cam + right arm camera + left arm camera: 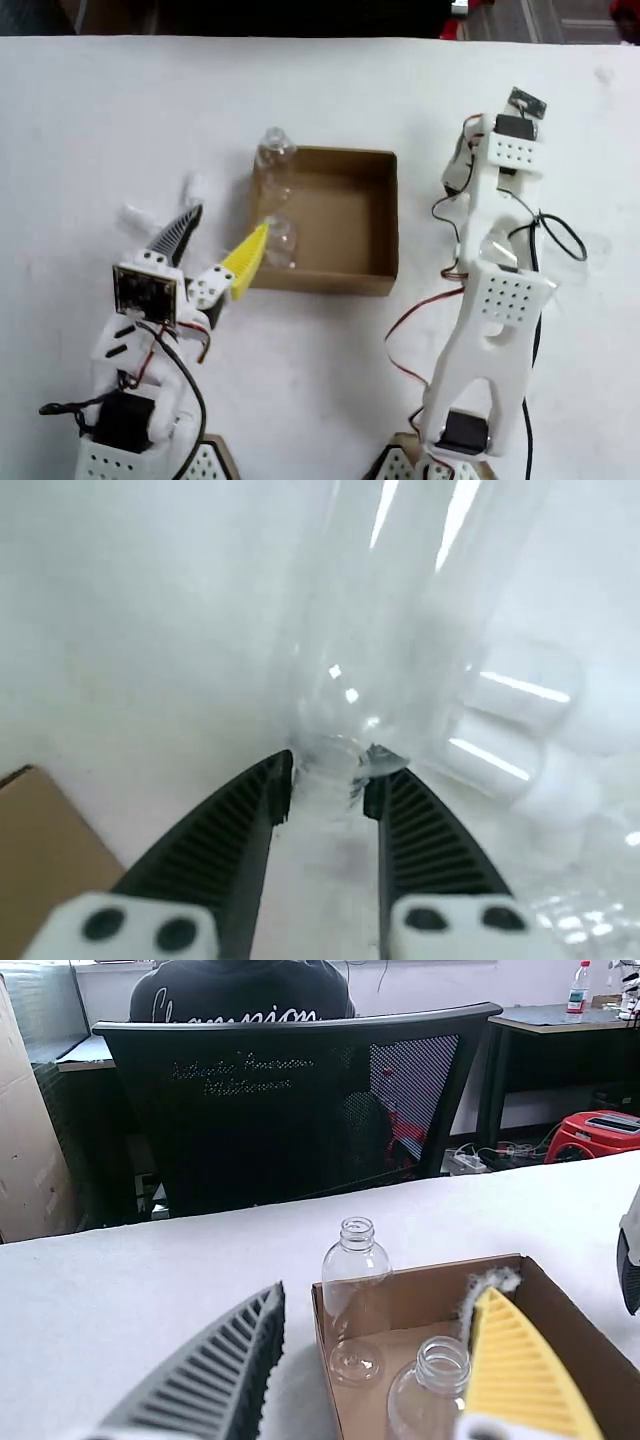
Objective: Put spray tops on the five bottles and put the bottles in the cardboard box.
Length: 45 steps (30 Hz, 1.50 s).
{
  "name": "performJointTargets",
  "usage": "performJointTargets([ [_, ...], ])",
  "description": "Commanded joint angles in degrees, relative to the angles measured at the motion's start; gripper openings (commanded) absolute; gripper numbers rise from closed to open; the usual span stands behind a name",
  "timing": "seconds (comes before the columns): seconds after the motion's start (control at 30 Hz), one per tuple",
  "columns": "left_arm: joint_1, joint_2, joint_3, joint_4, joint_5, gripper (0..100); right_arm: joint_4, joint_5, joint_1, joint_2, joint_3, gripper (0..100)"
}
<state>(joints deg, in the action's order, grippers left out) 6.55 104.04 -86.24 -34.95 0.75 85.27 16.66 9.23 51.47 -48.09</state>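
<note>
while right hand (330, 775) grips a clear bottle (400, 600), its body cut off, left hand (230, 219) apart straddling cardboard box (340, 215) wall

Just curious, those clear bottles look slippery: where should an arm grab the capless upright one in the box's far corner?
Probably that bottle by its narrow neck, from straight above: it stands upright and the cardboard box walls hug its round body.

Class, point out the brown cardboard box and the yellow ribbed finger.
Brown cardboard box (330, 283): high view, outer wall nearest the arms.
Yellow ribbed finger (520, 1360): left wrist view, its ribbed face.
</note>
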Motion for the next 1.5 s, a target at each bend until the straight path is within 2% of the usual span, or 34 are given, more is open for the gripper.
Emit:
performJointTargets([
  [0.0,0.1,0.8,0.3,1.2,0.6,28,4.6,0.0,1.5,-5.1,-1.1,6.9],
  [0.3,0.1,0.8,0.3,1.2,0.6,28,12.8,0.4,1.2,-15.9,-1.0,6.9],
  [0.57,0.1,0.8,0.3,1.2,0.6,28,13.6,0.1,3.9,-19.2,-0.3,6.5],
  [0.63,0.1,0.8,0.3,1.2,0.6,28,13.7,0.0,4.3,-20.4,0.4,3.3],
  [1.17,0.1,0.8,0.3,1.3,0.6,28,13.6,-2.9,3.1,-59.2,36.3,2.4],
  [1.3,0.1,0.8,0.3,1.2,0.6,28,13.2,-7.6,5.8,-68.7,47.8,2.5],
  [1.47,0.1,0.8,0.3,1.2,0.6,28,12.3,-13.2,17.3,-77.5,57.7,2.5],
])
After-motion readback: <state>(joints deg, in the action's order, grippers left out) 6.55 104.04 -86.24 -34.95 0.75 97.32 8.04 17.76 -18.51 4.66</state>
